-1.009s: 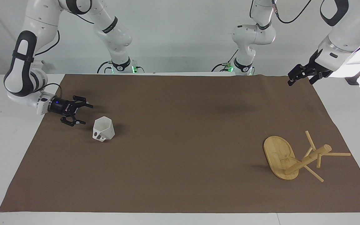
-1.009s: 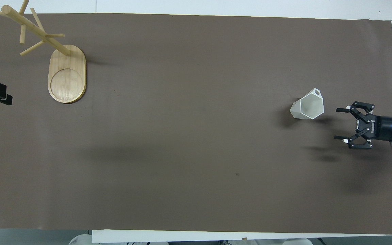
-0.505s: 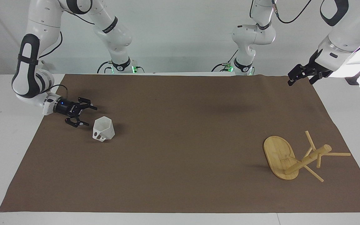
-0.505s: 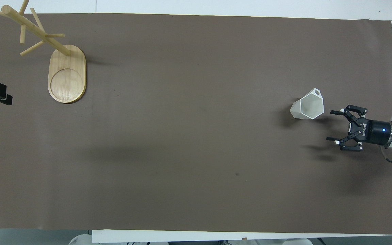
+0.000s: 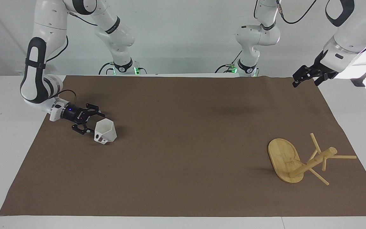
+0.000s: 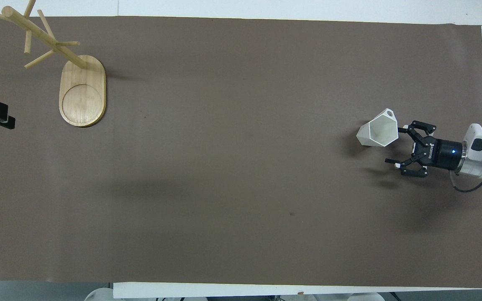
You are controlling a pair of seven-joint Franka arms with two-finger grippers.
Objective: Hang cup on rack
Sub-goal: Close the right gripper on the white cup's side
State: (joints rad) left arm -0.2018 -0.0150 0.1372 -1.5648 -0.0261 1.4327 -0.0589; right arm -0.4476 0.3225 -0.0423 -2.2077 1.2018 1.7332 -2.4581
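Since the white faceted cup (image 5: 105, 130) sits upright w/ rim exposed, right claw (image 5: 91, 123) comes low, open beside it; left claw (image 5: 310, 77) waits, open.

Facing view: high camera across the surface (image 5: 183, 222), facing both arm bases, distant, whole brown mat (image 5: 183, 165) in frame. Overhead view: high above the robots' end, looking forward and steeply down. Shared: the mat, the cup (image 5: 105, 131) and the rack (image 5: 297, 160), turned half round.
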